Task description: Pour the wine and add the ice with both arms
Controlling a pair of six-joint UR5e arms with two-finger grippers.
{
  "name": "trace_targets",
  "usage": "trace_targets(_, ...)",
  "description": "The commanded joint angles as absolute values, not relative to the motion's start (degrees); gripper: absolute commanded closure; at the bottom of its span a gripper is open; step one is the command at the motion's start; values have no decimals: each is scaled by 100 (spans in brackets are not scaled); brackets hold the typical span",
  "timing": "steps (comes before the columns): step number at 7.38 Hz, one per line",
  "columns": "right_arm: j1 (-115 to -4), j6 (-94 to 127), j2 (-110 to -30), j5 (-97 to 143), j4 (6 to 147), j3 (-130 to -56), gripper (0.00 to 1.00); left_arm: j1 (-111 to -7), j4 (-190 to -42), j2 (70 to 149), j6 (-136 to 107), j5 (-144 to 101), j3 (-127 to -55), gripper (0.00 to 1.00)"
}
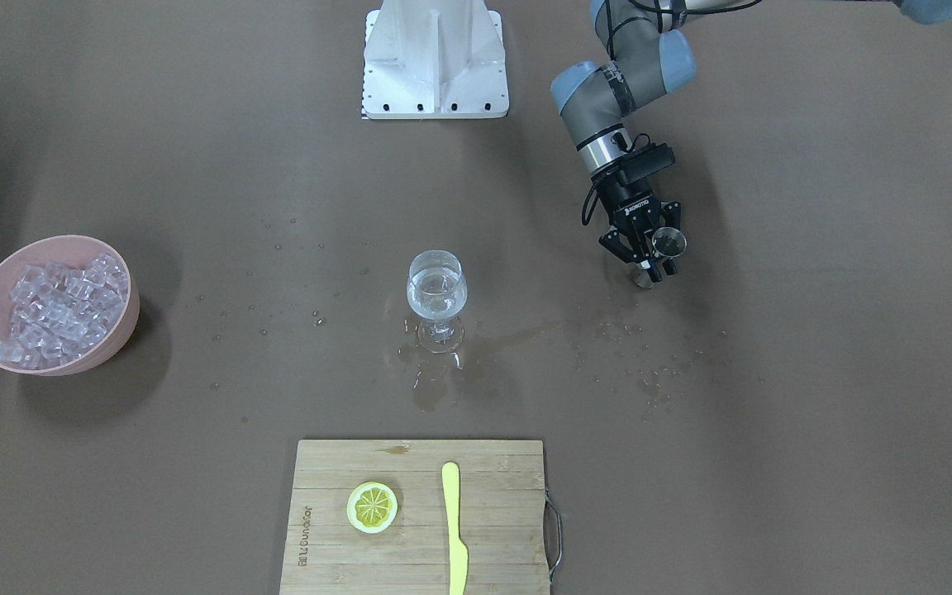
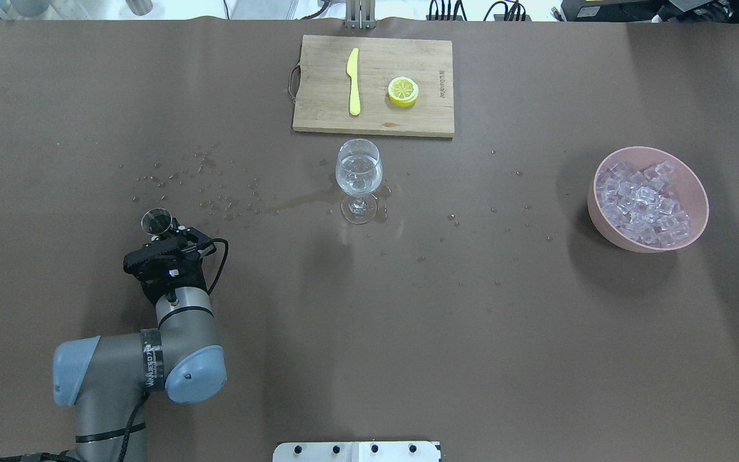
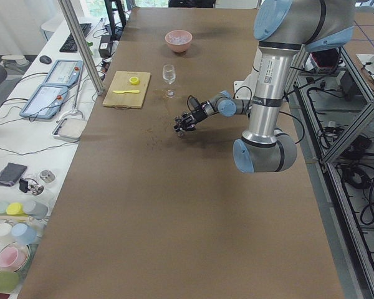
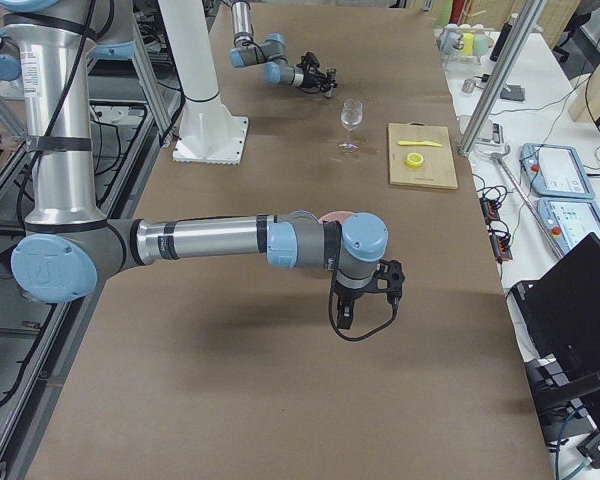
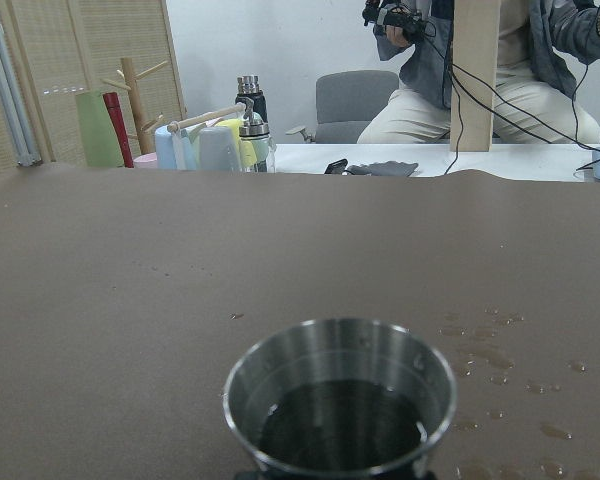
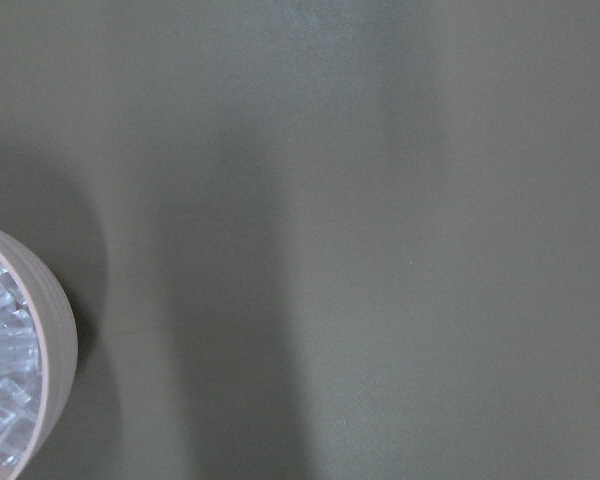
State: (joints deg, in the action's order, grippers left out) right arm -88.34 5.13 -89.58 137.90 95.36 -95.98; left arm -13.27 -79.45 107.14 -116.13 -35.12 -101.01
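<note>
The wine (image 2: 358,179) sits in the clear stemmed glass (image 2: 358,206) at mid-tabletop, so pouring looks done. The left end effector (image 2: 161,232), stretched low and level well to its left, is clamped on the small steel cup (image 2: 156,221), upright. Ice next, I'd say: the clear ice cubes (image 2: 644,204) wait in the pink bowl (image 2: 648,149) far right. The right end effector (image 4: 348,315) hangs fingers-down nearby, its grip open and empty, and must shift over that bowl.

Clear wine (image 1: 436,297) part-fills the upright stemmed glass (image 1: 440,335) at mid-table; whitish ice cubes (image 1: 59,310) heap the pink bowl (image 1: 118,339).
</note>
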Motion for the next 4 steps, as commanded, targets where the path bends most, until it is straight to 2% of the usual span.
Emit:
trace_targets(1,-8833,510,-8956,13808,9527,-9598,0,-1432,-7954,10653,-11262,-3516,-10588,100)
trace_targets(3,-8833,519,-8965,13860,9536,-9607,0,-1616,-8129,10844,-10234,-3568,-11352,100)
trace_targets(4,-8833,536,-8965,13895,9536,-9589,0,-1695,-8243,10941,-9865,-3586,-11477,100)
